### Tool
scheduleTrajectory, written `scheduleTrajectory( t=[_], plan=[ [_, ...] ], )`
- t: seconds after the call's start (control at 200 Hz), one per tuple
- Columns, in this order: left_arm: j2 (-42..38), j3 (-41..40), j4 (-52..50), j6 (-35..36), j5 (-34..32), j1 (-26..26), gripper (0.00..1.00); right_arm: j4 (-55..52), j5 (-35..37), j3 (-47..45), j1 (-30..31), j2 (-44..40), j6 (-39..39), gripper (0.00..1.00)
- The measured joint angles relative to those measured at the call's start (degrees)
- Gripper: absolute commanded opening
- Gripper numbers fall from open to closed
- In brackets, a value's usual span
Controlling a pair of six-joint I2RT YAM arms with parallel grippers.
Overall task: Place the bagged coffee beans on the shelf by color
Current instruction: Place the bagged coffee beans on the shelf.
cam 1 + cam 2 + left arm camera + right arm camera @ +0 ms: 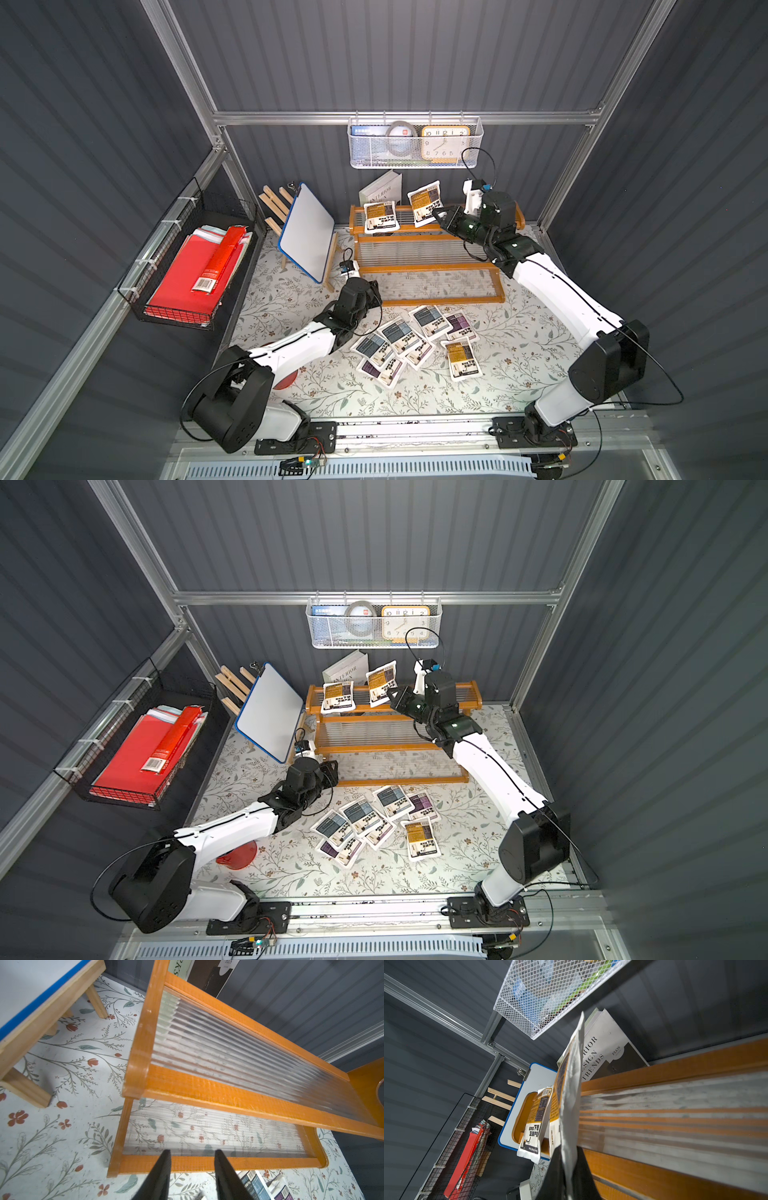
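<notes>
We see the right pincer (437, 216) pressed together on the edge of a held yellow pouch (424, 203). It carries the pouch tilted and nearly upright over the top tier of the shelf (432, 269), about midway along that tier. From the right wrist view the held pouch stands edge-on above the clear slats. We cannot tell whether its lower edge touches them.

A placed yellow pouch (380, 216) leans on the same tier at its left end, close beside the held one but apart from it. The white book (382, 189) stands behind both, against the back wall. The middle and lowest tiers carry nothing.

The shelf stands along the far edge of the surface (540, 365), toward its right corner. Near the middle of the surface, just in front of the lowest tier, the other pouches lie flat in a loose, overlapping heap. Among them we make out three blue-grey pouches (401, 334), a purple pouch (461, 326) and a third yellow pouch (461, 357) on the heap's right side.

The left pincer (192, 1154) is spread, with nothing between its fingers. It hangs low over the surface at the left end of the lowest tier's front rail, beside the easel whiteboard (307, 232).
</notes>
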Motion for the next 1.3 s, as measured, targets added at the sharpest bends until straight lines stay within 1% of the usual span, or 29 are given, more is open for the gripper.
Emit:
scheduleTrajectory(
  t=[0.155,0.22,0.305,0.56,0.76,0.825,0.865,0.9,1.031,1.301],
  plan=[
    [0.0,0.1,-0.1,0.2,0.0,0.0,0.39,0.2,0.2,-1.7,0.0,0.1,0.7,0.0],
    [0.0,0.1,-0.1,0.2,0.0,0.0,0.39,0.5,0.9,-2.9,0.0,0.1,0.8,0.02],
    [0.0,0.1,-0.2,0.3,0.0,0.0,0.39,0.5,1.7,-3.8,0.0,0.1,0.8,0.08],
    [0.0,0.1,-0.2,0.4,0.0,0.0,0.39,0.7,4.4,-3.8,-0.2,0.1,0.3,0.38],
    [0.0,0.1,-0.2,0.4,0.0,0.0,0.39,1.8,5.6,-3.8,-0.2,0.1,0.0,0.56],
    [0.0,0.1,-0.2,0.4,0.1,0.0,0.39,2.1,6.2,-3.8,-0.2,0.0,0.0,0.66],
    [0.0,0.1,-0.2,0.4,0.1,0.0,0.4,2.1,6.6,-3.8,-0.2,-0.3,-0.1,0.69],
    [0.0,0.1,-0.2,0.4,0.2,0.0,0.4,1.8,7.2,-3.8,-0.2,-0.7,-0.4,0.71],
    [0.0,0.2,-0.2,0.5,0.2,0.0,0.4,-0.5,10.5,-5.7,-0.2,-3.6,-1.5,0.7],
    [0.9,0.8,-0.2,1.3,2.3,0.0,0.4,-5.2,18.1,-16.9,-0.2,-14.9,-3.8,0.69]
  ],
)
